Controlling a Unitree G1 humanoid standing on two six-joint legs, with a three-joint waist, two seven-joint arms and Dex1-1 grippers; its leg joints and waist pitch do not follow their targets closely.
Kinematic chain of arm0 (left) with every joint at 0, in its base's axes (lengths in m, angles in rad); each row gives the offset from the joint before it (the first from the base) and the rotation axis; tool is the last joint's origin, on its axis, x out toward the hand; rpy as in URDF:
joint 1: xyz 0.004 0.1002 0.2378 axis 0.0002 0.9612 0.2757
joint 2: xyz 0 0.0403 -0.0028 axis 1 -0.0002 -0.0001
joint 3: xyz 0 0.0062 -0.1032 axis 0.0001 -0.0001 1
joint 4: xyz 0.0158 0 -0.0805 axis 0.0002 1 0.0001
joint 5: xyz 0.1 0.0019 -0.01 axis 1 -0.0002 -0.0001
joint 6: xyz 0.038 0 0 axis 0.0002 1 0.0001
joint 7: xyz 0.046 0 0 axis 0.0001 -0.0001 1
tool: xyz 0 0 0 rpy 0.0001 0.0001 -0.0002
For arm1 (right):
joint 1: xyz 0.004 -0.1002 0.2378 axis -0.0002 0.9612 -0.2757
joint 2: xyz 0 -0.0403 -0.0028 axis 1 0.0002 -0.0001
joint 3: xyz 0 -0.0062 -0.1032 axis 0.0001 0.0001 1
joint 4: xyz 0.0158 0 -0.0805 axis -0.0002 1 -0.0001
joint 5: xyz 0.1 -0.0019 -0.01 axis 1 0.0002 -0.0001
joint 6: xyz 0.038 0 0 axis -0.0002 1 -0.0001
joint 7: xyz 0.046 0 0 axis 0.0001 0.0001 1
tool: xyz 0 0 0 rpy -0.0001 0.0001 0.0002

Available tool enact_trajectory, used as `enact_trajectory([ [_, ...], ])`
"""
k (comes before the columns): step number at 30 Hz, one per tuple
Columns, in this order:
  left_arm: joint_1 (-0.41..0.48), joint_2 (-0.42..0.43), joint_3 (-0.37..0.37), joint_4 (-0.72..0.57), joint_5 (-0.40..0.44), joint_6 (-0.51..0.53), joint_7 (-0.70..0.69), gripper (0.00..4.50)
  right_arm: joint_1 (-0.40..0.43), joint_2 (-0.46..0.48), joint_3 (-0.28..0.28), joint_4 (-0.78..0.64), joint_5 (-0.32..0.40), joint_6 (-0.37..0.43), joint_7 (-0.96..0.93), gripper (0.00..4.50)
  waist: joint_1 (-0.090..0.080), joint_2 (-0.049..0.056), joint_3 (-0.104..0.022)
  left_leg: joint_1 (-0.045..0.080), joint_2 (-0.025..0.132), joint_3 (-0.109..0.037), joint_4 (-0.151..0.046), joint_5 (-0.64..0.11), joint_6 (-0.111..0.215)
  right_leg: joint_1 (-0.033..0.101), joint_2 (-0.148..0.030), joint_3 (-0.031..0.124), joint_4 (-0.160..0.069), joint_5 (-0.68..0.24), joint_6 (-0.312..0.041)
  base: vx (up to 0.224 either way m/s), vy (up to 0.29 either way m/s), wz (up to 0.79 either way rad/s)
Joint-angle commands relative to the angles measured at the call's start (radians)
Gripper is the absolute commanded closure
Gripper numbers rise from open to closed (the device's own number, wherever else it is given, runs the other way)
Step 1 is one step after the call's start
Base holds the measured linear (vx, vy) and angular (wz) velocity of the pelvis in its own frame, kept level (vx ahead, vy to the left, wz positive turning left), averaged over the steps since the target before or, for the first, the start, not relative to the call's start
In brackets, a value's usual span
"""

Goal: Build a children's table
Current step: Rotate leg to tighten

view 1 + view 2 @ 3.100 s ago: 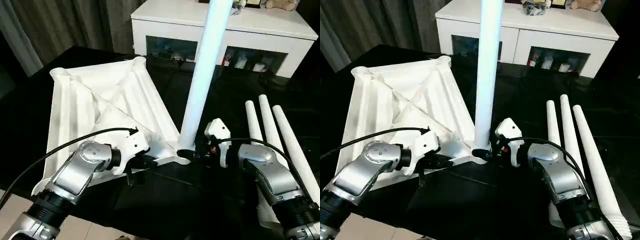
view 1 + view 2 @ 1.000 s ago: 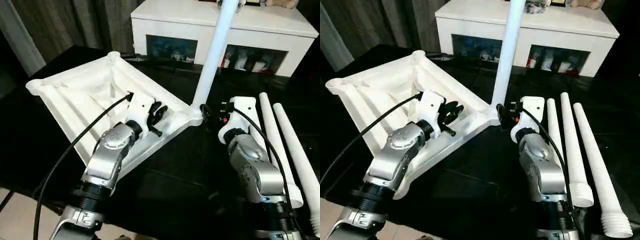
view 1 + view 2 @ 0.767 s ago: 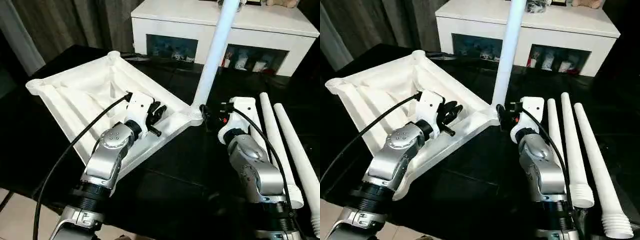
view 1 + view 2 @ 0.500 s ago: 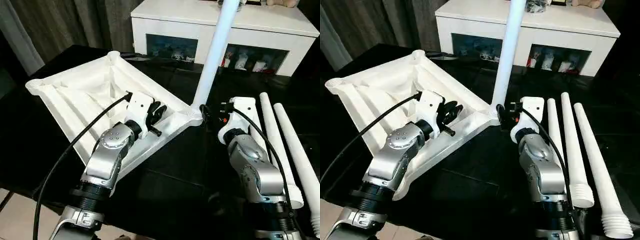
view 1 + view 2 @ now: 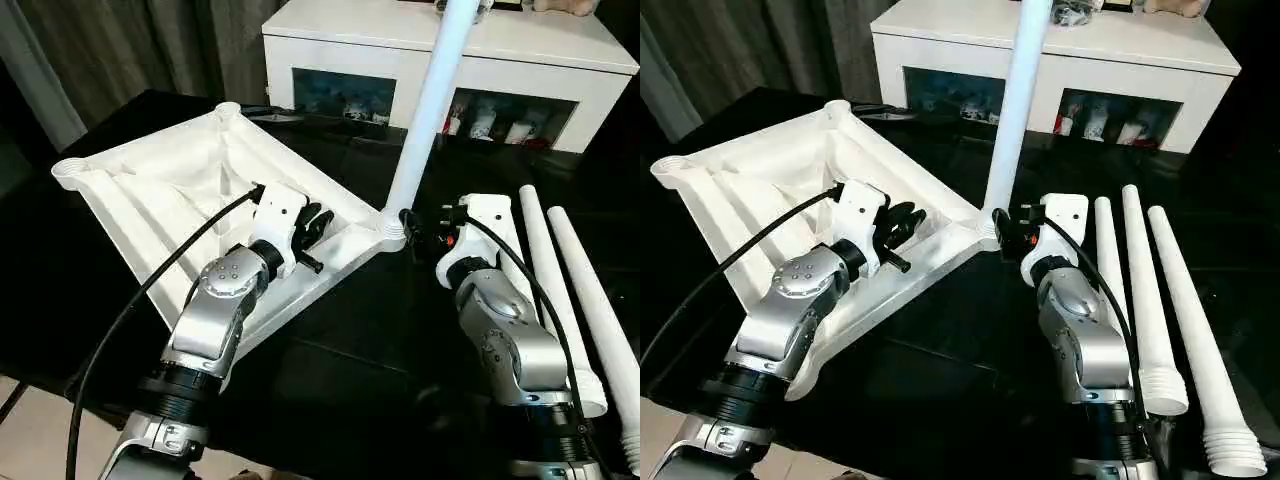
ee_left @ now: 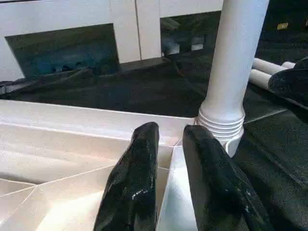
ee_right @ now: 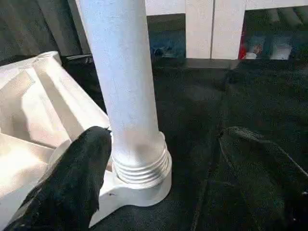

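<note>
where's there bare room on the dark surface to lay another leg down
Bare dark surface lies between the two forearms, in front of the upturned white plastic tabletop. Crowded: the three loose white round legs by the right arm, and the upright leg.

Two silver forearms are seen, each ending in a white wrist housing with glossy black fingers (image 6: 132,192); black cables are looped along both, and ribbed black collars are fitted near the elbows

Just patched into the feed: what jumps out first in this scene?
A tall white leg stands upright in the right corner socket of the upturned table top, threads still showing at its base. The open right gripper straddles that leg, while the left gripper hovers over the top beside it. Three spare legs lie on the black surface to the right.
</note>
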Motion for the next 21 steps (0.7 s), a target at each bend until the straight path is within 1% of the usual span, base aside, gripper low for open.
enact_trajectory([
  [1,-0.001,0.003,0.003,-0.017,0.0,0.012,0.003,3.43,0.002,0.001,-0.006,-0.015,0.005,0.014,-0.002,0.52,0.0,-0.002,-0.063,0.008,0.045,-0.017,-0.07,-0.106,0.016,0.055,-0.068,0.045,-0.062,-0.044,-0.178,0.0,0.0,0.0],
  [8,-0.001,0.003,0.003,-0.017,0.0,0.012,0.003,3.43,0.002,0.001,-0.006,-0.015,0.005,0.014,-0.002,0.52,0.001,-0.001,-0.064,0.008,0.045,-0.016,-0.068,-0.093,0.021,0.056,-0.068,0.045,-0.059,-0.026,-0.183,0.0,0.0,0.0],
  [15,-0.001,0.003,0.003,-0.017,0.0,0.012,0.003,3.43,0.002,0.001,-0.006,-0.015,0.005,0.014,-0.002,0.52,0.001,-0.001,-0.064,0.009,0.045,-0.016,-0.068,-0.1,0.02,0.055,-0.068,0.044,-0.06,-0.04,-0.183,0.0,0.0,0.0],
  [21,-0.001,0.003,0.003,-0.017,0.0,0.012,0.003,3.43,0.002,0.001,-0.006,-0.015,0.005,0.014,-0.002,0.52,0.001,-0.002,-0.065,0.008,0.044,-0.017,-0.066,-0.085,0.026,0.057,-0.068,0.044,-0.057,-0.019,-0.186,0.0,0.0,0.0],
])
